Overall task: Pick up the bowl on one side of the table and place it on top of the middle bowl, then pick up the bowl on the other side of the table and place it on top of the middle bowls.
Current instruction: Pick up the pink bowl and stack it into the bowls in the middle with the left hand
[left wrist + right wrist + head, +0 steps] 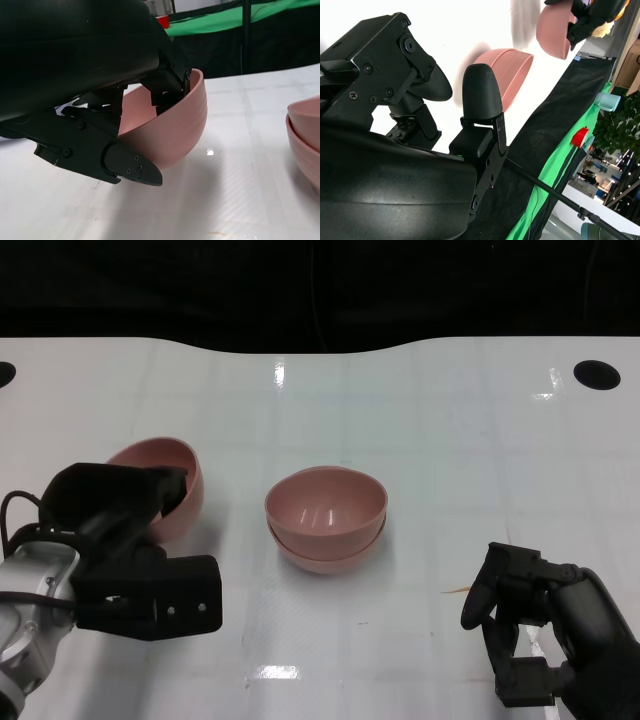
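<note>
Over at nine o'clock your left hand (120,540) grips the tilted pink bowl (175,485) by its rim, the stacked bowls (326,520) sit well apart toward three o'clock from it, and your right hand (545,625) idles empty, fingers loosely curled.

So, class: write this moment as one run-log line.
stage: second bowl pickup | left hand: grips tilted side bowl | right hand: holds nothing | middle stack: two bowls nested | next: likely carry bowl onto stack
</note>
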`<state>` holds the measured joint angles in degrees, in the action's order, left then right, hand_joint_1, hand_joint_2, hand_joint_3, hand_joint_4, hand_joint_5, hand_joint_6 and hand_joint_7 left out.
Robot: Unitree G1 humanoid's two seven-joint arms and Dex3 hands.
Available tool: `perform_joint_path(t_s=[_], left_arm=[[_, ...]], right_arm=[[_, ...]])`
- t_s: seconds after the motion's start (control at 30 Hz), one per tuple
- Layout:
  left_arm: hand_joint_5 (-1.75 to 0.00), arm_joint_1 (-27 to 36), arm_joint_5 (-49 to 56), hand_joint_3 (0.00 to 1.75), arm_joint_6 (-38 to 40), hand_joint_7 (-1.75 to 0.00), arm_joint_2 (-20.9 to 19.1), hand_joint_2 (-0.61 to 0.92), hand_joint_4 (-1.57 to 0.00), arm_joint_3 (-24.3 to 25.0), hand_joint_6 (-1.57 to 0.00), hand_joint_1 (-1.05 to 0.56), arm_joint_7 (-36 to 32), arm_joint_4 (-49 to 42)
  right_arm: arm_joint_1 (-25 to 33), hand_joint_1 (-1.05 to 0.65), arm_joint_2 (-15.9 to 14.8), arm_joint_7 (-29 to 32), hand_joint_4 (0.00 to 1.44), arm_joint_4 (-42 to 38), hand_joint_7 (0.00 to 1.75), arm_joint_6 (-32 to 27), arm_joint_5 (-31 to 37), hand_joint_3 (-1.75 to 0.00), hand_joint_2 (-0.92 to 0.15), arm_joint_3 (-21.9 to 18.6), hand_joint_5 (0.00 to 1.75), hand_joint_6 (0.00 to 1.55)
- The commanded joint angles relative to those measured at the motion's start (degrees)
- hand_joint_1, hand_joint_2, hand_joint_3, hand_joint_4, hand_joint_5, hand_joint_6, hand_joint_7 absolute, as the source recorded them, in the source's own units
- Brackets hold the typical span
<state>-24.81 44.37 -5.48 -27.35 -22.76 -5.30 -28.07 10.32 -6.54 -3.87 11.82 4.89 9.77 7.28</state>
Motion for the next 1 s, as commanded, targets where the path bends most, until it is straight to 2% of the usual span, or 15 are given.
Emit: perform_joint_path(t_s=[0.03, 0.17, 0.3, 0.57, 0.7, 0.8, 0.9, 1.0], left_arm=[[-1.75, 1.2, -0.4, 0.28, 0.0, -1.66, -1.9, 0.92, -0.74, 1.3, -0.59, -0.19, 0.0, 2.5], [-1.75, 2.0, -0.8, 0.33, 0.4, -1.56, -2.5, 0.92, -0.74, 2.3, -0.63, -0.18, 1.6, 6.2], [-1.75, 2.3, -1.2, 0.45, 0.2, -1.66, -3.3, 0.92, -0.72, 3.2, -0.59, -0.2, 4.4, 9.6], [-1.75, 1.2, -2.4, 0.48, -0.8, -1.7, -4.6, 0.89, -0.75, 4.5, -0.6, -0.2, 9.3, 14.2], [-1.75, -0.8, -3.8, 0.49, -1.7, -1.7, -5.2, 0.88, -0.76, 5.0, -0.59, -0.2, 14.1, 16.1], [-1.75, -2.3, -4.7, 0.73, -2.7, -1.68, -5.1, 0.73, -0.8, 5.1, -0.63, -0.19, 16.1, 16.3], [-1.75, -3.5, -5.0, 0.78, -3.4, -1.69, -5.1, 0.69, -0.81, 4.8, -0.64, -0.21, 17.8, 16.4], [-1.75, -4.6, -5.5, 0.79, -5.1, -1.6, -5.0, 0.65, -0.81, 4.6, -0.67, -0.22, 18.7, 15.9]], right_arm=[[0.3, 0.0, -0.2, -0.1, 0.96, 0.2, 1.58, 0.3, -0.4, -1.52, -0.34, -0.3, 1.75, 0.76], [0.4, -0.01, -0.1, -0.1, 0.96, 0.6, 1.58, -0.4, -0.4, -1.52, -0.34, -0.3, 1.75, 0.76], [0.4, -0.01, -0.2, -0.1, 0.96, 0.5, 1.58, -0.2, -0.3, -1.51, -0.33, -0.3, 1.75, 0.76], [0.4, -0.01, -0.2, 0.0, 0.95, 0.6, 1.58, -0.4, 0.1, -1.51, -0.34, -0.3, 1.75, 0.76], [0.3, 0.0, -0.2, -0.1, 0.95, 0.5, 1.58, -0.1, 0.1, -1.51, -0.34, -0.2, 1.75, 0.76], [0.4, 0.0, -0.1, -0.1, 0.95, 0.8, 1.59, -0.5, 0.0, -1.51, -0.33, -0.2, 1.75, 0.76], [0.5, 0.0, -0.1, -0.1, 0.96, 0.8, 1.59, -0.4, -0.1, -1.51, -0.34, -0.2, 1.75, 0.76], [0.5, 0.0, -0.1, 0.0, 0.95, 0.8, 1.59, -0.3, 0.1, -1.51, -0.34, -0.1, 1.75, 0.76]])
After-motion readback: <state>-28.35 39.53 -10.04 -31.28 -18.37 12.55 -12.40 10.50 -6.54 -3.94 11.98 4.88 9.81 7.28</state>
